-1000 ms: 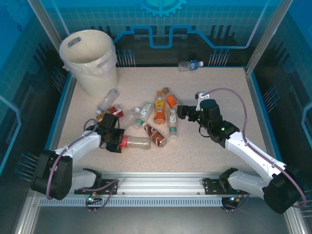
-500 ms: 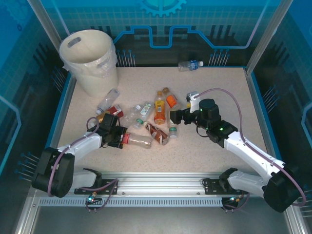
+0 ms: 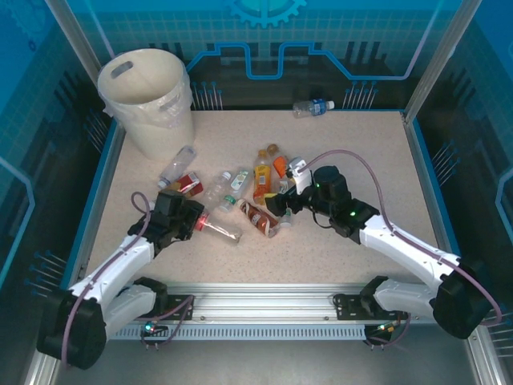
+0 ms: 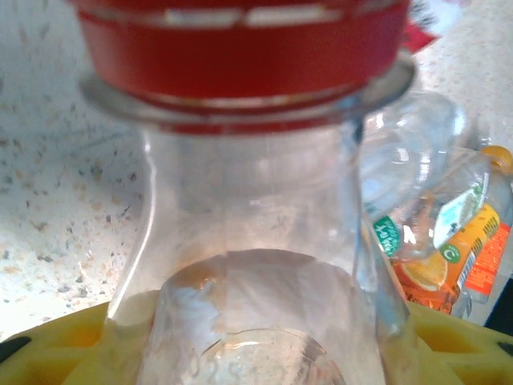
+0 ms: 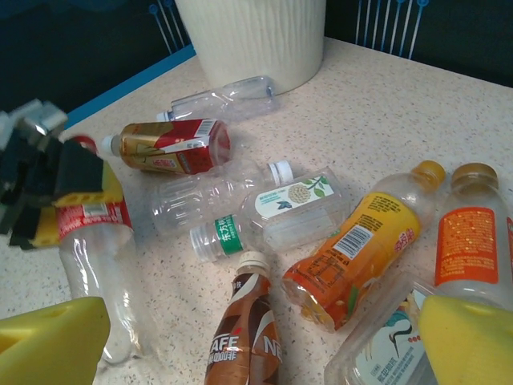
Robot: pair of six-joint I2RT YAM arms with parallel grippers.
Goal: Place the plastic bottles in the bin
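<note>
the left gripper (image 3: 191,220) has its yellow pads closed on the neck end of a clear red-capped bottle (image 3: 222,232), on the near left of the table (image 3: 361,160). whether the bottle is off the surface yet i cannot tell. the bin (image 3: 160,128) stands well apart in the far left corner. the step in hand looks like the pick of this one bottle. the next move calls for lifting it clear, carrying it far and left over the rim, then letting go. the right gripper (image 3: 276,206) hangs over the pile of bottles (image 3: 260,188) in the middle, fingers spread wide and holding nothing. a brown coffee bottle (image 5: 250,341) lies between them, a likely next grab. one blue-labelled bottle (image 3: 313,107) lies alone at the far edge.
</note>
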